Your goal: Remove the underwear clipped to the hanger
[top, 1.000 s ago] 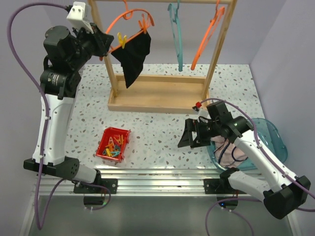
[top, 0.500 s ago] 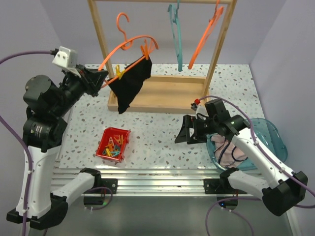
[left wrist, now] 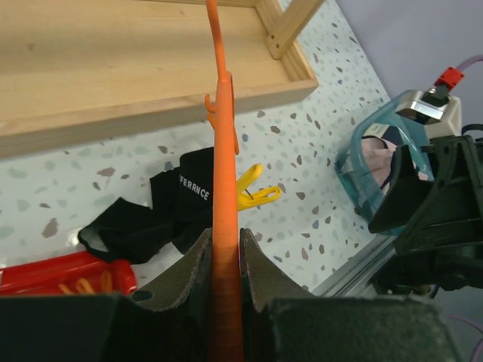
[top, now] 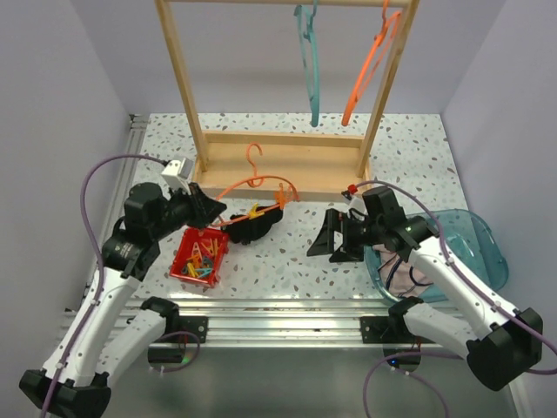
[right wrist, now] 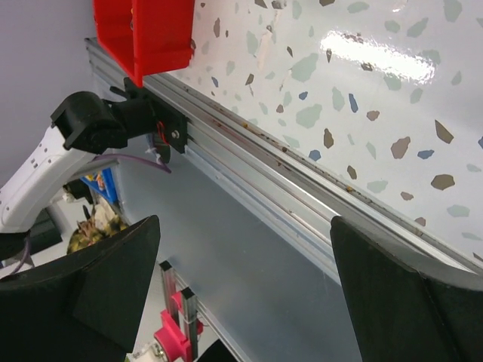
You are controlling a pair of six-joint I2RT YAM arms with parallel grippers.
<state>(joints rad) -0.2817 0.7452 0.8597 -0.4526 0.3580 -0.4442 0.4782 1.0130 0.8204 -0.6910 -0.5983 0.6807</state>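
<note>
Judging by the layout, partly done: pink underwear sat in the teal basket, black underwear hung above the speckled table, still pegged to the orange hanger. Left gripper pinched that hanger; right gripper hung spread wide, empty. Wooden rack behind, lilac walls.

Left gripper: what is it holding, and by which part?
The left gripper clamps the orange hanger by one sloping arm, near its end. The right gripper is open and empty.
</note>
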